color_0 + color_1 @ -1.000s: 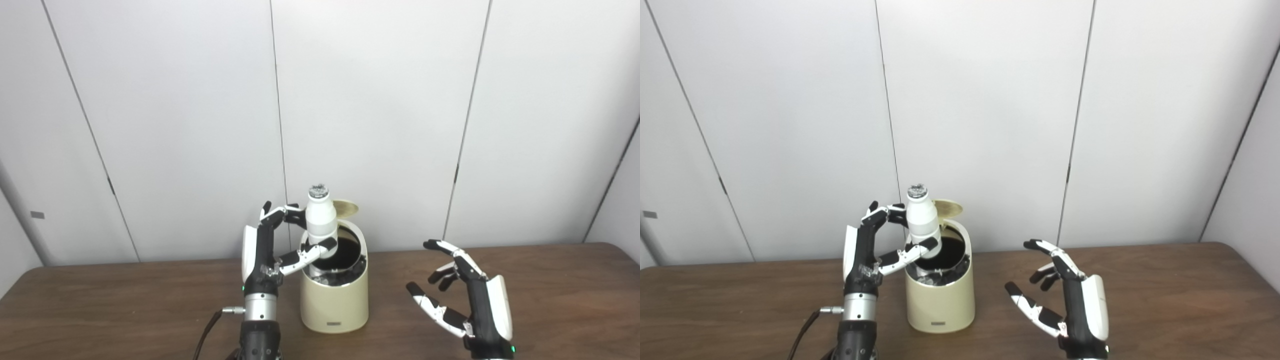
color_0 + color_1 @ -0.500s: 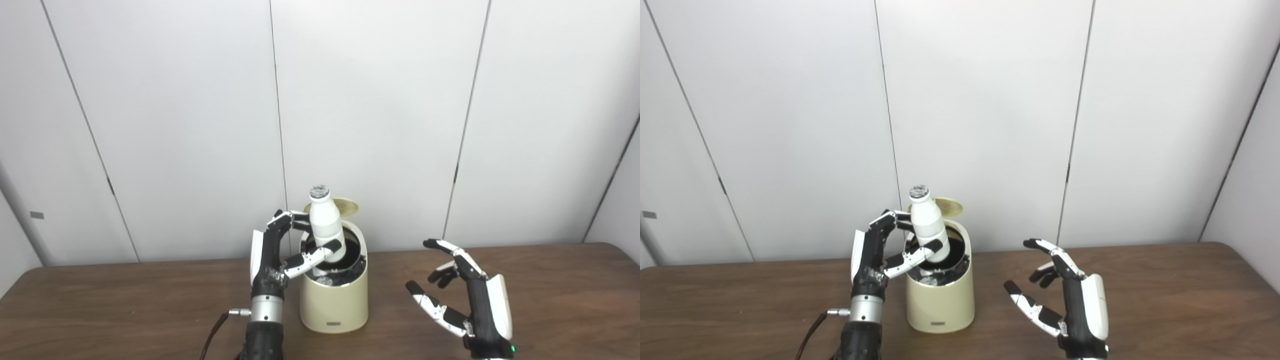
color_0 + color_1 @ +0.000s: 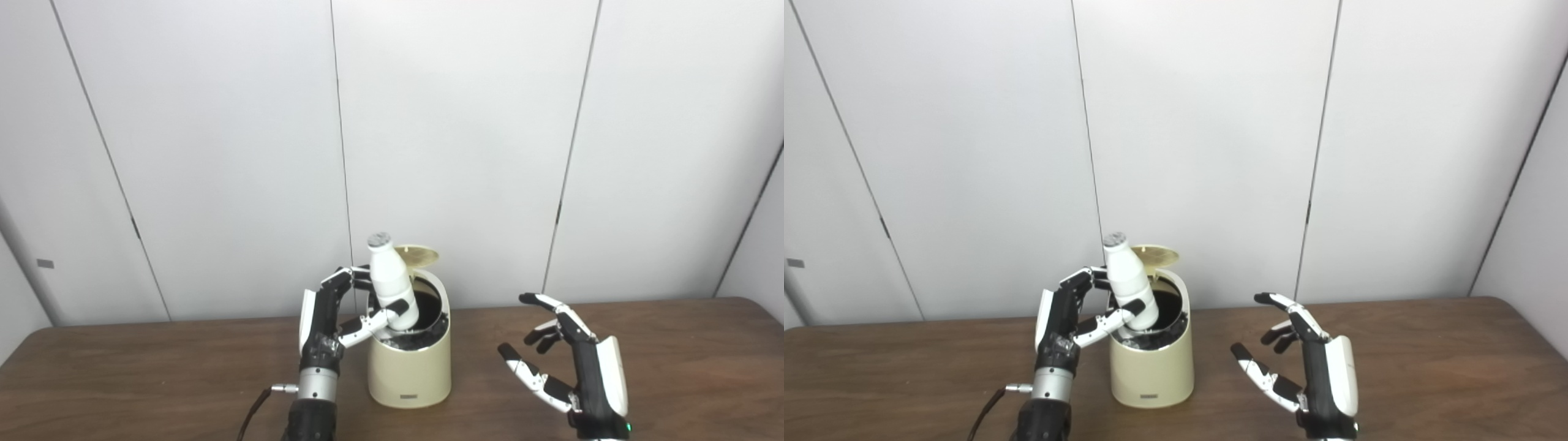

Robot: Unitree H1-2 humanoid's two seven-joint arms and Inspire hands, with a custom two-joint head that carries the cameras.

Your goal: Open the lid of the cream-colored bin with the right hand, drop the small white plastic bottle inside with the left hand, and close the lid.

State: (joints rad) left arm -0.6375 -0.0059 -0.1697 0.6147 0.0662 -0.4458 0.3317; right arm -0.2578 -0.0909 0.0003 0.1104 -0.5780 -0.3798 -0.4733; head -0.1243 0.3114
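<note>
The cream-colored bin [image 3: 409, 367] stands on the brown table [image 3: 153, 373] with its round lid [image 3: 417, 255] tipped up at the back, showing a dark inside. My left hand [image 3: 331, 312] is shut on the small white plastic bottle [image 3: 389, 282], which leans left with its base inside the bin's mouth and its grey cap up. My right hand [image 3: 572, 367] hovers open to the right of the bin, fingers spread, holding nothing.
White wall panels [image 3: 465, 135] rise just behind the bin. A cable [image 3: 254, 407] runs from my left wrist toward the table's front edge. Bare table lies on both sides of the bin.
My left hand has lowered the bottle toward the bin's opening and tilted it to the left. My right hand has stayed where it was.
</note>
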